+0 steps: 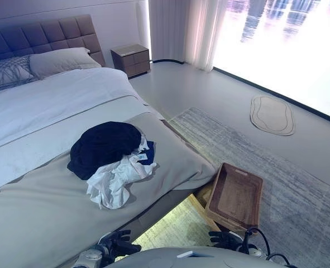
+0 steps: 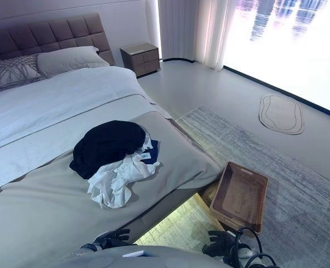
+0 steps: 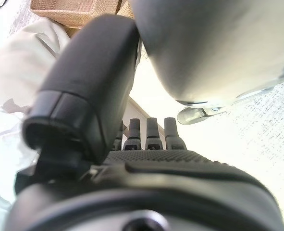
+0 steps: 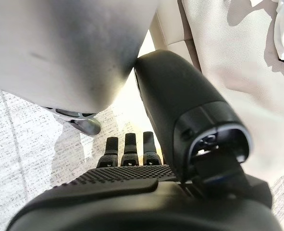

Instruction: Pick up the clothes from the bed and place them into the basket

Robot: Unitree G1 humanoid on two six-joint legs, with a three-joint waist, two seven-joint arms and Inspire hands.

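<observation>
- The clothes (image 1: 111,162) lie in one heap on the bed (image 1: 36,223), near its foot end; a dark garment (image 1: 104,146) sits on top towards 11 o'clock, a white one (image 1: 115,180) spills out towards 6 o'clock, and a bit of blue shows at the heap's 3 o'clock edge.
- The basket (image 1: 235,195) stands on the rug (image 1: 299,184) beside the bed's corner, at about 3 o'clock from the heap and well apart from it; I see nothing in it.
- My left hand (image 1: 115,243) hangs low at 6 o'clock, below the bed's edge; its own wrist view shows the fingers (image 3: 154,132) straight and the thumb (image 3: 84,91) standing out, holding nothing.
- My right hand (image 1: 227,240) hangs low at 5 o'clock, near the basket; fingers relaxed and straight too, nothing in them.
- I judge the task not yet begun; the step in hand is the first reach.
- Next I must lift a hand over the mattress edge towards 12 o'clock, come down on the heap, and curl round enough cloth that the loose white piece does not trail or drop.
</observation>
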